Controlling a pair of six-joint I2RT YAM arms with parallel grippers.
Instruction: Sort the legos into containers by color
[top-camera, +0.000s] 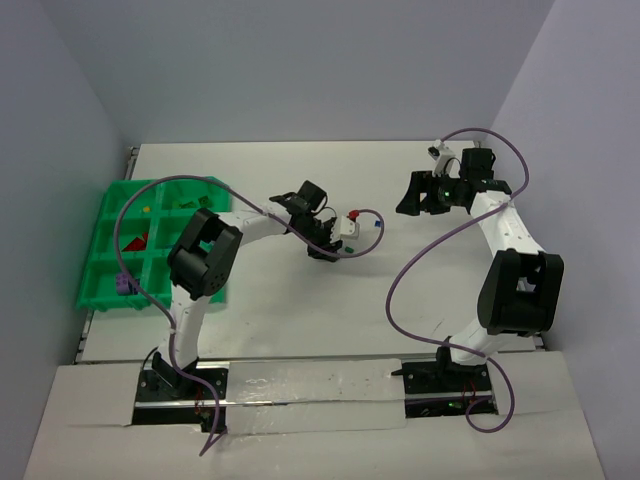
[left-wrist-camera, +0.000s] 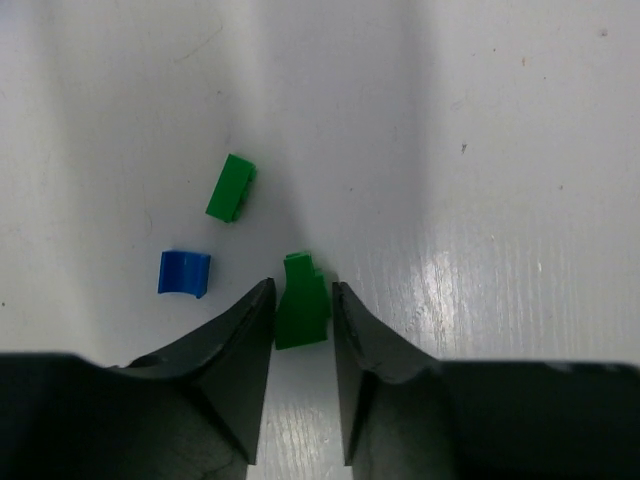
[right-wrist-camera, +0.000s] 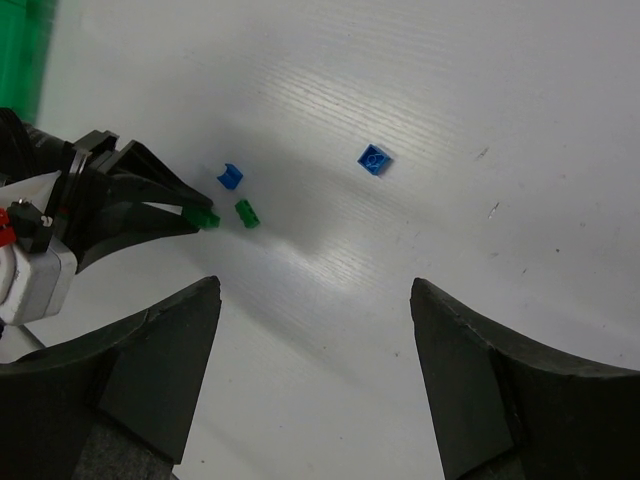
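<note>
L jaws hug green lego (left-wrist-camera: 301, 312), blue lego (left-wrist-camera: 184, 274) just beside

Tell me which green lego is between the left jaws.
The notched green lego, flanked by the left gripper; the other green lego lies farther out, past the blue piece.

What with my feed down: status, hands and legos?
Left hand straddles green lego, grip unclear. Right hand open, empty. Second green lego, blue lego nearby, not touching.
</note>
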